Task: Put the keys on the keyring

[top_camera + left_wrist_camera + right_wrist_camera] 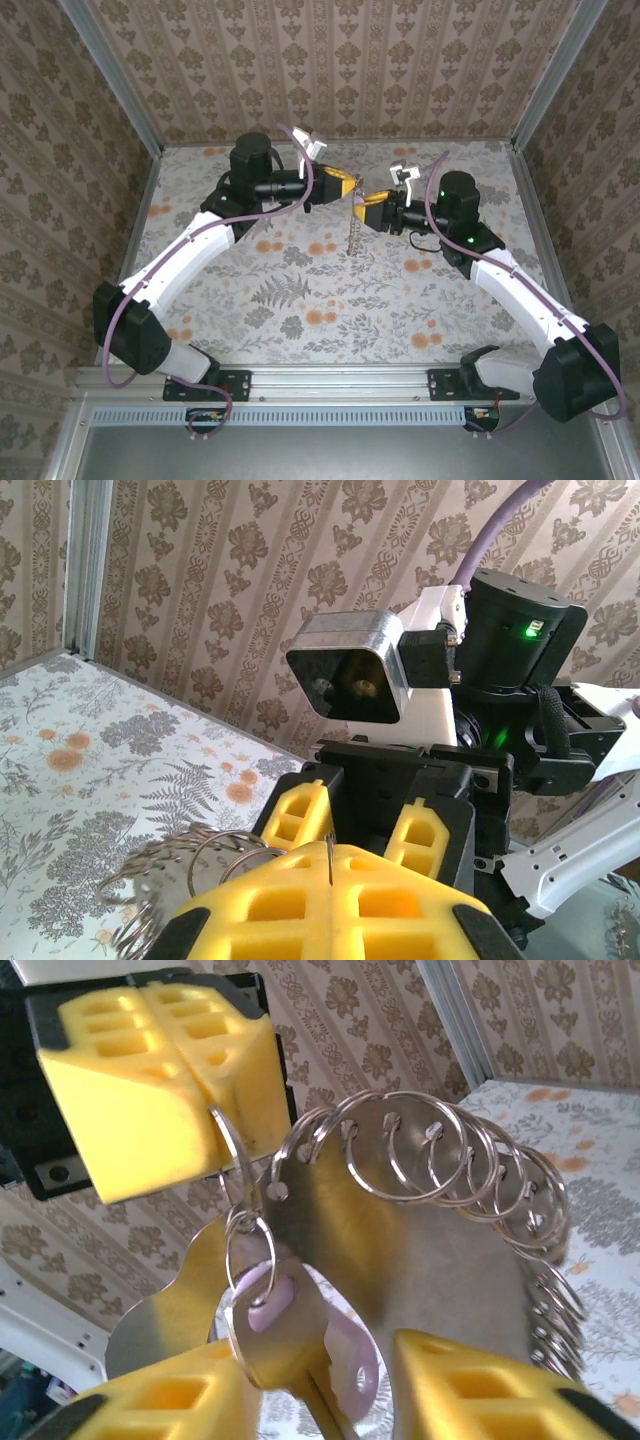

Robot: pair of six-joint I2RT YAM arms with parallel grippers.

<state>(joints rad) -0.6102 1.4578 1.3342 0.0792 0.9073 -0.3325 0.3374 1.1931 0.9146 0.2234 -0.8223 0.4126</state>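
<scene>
Both arms reach forward and angle in toward each other, so the grippers meet nose to nose in mid-air. The left arm (190,255) has its elbow low on the left, and its wrist lies roughly level, pointing right. The left gripper (343,184) has its yellow pads (150,1070) squeezed flat together, pinching the keyring (545,1220). The right arm (520,290) pretty much mirrors that, wrist pointing left. The right gripper (372,207) sits just beside the left one, slightly nearer the bases in the top view. Its fingers (480,1385) are apart with a clear gap between them.
</scene>
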